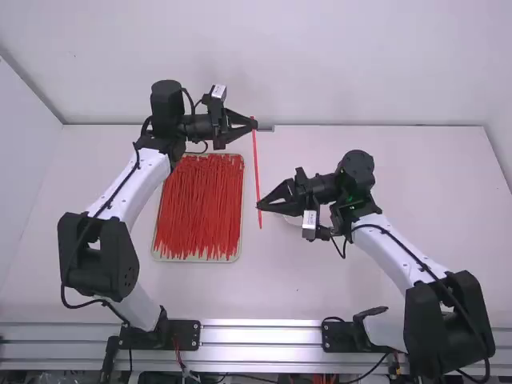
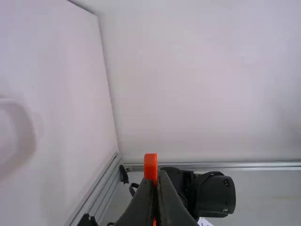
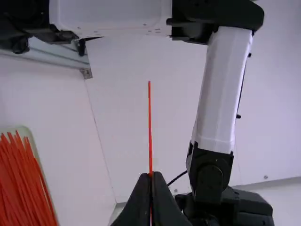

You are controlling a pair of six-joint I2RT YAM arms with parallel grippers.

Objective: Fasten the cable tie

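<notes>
A white desk is seen from above, and both arms are stretched over it. The left arm is bent up along the left side of a tray, and the right arm is reached in from the right toward the middle. A flat beige tray is laid on the left half of the desk, and it is filled with a heap of red cable ties laid lengthwise.

Just to the right of the tray a single red cable tie is held straight between the two pincers, not bent into a loop. Its far end is gripped by the left pincer near the desk's back edge. In the left wrist view the left pincer is seen pressed together on the tie, and the tie's blocky end is left sticking out just past the tips.

The near end is held by the right pincer, and a short piece of strap is left past the grip. In the right wrist view the right pincer is shown clamped tight on the thin strap, which is run straight away from the tips.
</notes>
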